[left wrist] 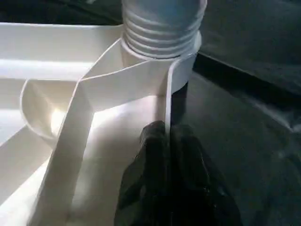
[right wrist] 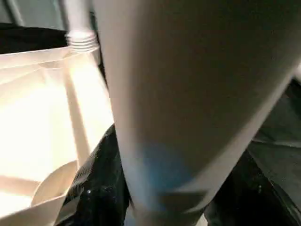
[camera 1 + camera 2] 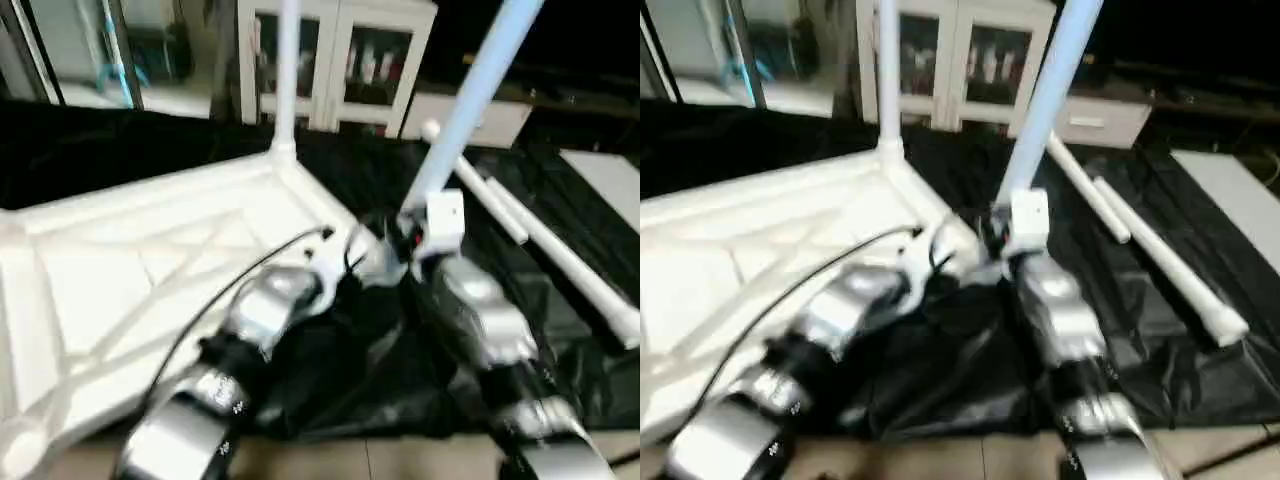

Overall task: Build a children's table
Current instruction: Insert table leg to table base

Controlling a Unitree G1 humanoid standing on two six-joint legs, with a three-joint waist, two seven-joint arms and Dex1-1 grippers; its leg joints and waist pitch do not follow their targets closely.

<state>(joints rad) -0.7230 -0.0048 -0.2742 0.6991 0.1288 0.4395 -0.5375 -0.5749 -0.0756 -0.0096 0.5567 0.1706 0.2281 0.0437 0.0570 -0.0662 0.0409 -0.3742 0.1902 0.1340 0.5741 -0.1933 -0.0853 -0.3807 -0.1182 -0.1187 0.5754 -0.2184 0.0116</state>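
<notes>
At centre frame, two robot arms work at the near corner of an upturned white table top (image 3: 120, 270) lying on black sheeting (image 3: 400, 380).

Left of centre, the table top shows its ribbed underside, with one white leg (image 3: 286, 70) standing upright in the far corner socket at upper middle. The left gripper (image 1: 165, 141) is clamped onto the thin rim wall of the table top, just beside a round socket (image 1: 181, 70) where the threaded end of a second leg (image 3: 470, 100) sits. That leg leans up toward the upper right, and the right gripper (image 3: 405, 240) is closed around its lower part. Two more legs (image 3: 540, 240) lie loose on the sheeting at right, close together. White cabinets (image 3: 335, 60) stand along the top.
</notes>
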